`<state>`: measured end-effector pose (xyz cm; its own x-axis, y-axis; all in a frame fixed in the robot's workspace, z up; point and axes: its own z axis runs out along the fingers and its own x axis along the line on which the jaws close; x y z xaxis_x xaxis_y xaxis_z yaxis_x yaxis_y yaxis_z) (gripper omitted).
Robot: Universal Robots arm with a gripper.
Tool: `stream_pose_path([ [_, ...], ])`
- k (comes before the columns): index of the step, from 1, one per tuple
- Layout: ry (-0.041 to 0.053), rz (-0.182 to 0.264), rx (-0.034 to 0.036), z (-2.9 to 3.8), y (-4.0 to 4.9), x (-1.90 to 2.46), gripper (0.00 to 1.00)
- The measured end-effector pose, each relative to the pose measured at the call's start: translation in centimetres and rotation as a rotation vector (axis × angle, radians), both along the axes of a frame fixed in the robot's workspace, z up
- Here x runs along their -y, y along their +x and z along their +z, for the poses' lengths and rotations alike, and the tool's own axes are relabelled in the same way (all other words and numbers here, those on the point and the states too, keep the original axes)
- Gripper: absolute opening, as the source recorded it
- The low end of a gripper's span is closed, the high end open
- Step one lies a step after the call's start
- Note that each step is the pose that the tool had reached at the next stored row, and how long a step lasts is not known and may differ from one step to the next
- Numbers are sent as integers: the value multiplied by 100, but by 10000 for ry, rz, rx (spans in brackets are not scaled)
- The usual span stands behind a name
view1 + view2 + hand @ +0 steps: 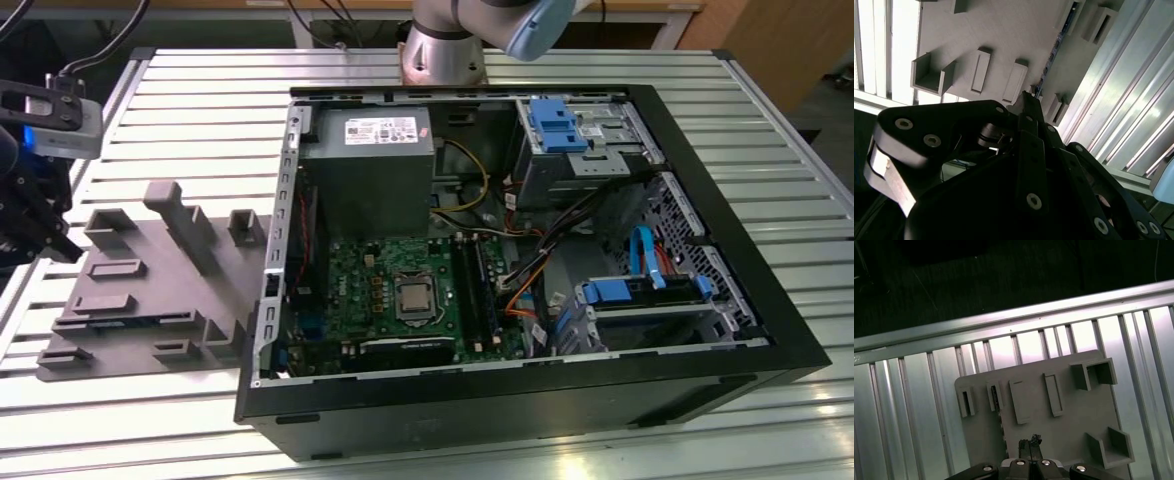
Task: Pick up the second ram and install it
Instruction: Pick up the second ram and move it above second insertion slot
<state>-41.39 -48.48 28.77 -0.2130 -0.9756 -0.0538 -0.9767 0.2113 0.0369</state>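
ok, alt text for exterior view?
An open PC case lies on a slatted metal table, motherboard exposed. On the exterior view's left a grey fixture plate sits beside the case, with the gripper at its side away from the case.

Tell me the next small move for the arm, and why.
Probably shift the gripper sideways until it sits over the second ram, lined up along its length. The ram stands on edge in the grey fixture plate, apart from the gripper, which hangs above the plate slightly to one side of the stick.
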Motion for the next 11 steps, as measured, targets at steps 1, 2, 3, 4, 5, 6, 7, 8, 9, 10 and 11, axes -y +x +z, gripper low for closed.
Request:
stream_pose_path([
  [1,0,0,0,-1,0,0,11],
  [2,0,-1,0,-2,0,1,11],
  [3,2,0,2,-4,0,2,11],
  [4,1,0,1,-4,0,3,11],
  [5,0,0,1,-5,0,4,11],
  [6,0,-1,0,-6,0,4,11],
  [7,0,0,0,-8,0,6,11],
  [8,1,0,1,-10,0,8,11],
  [9,1,0,1,-13,0,10,11],
  [10,0,0,0,-14,0,12,11],
  [11,0,0,1,-17,0,13,11],
])
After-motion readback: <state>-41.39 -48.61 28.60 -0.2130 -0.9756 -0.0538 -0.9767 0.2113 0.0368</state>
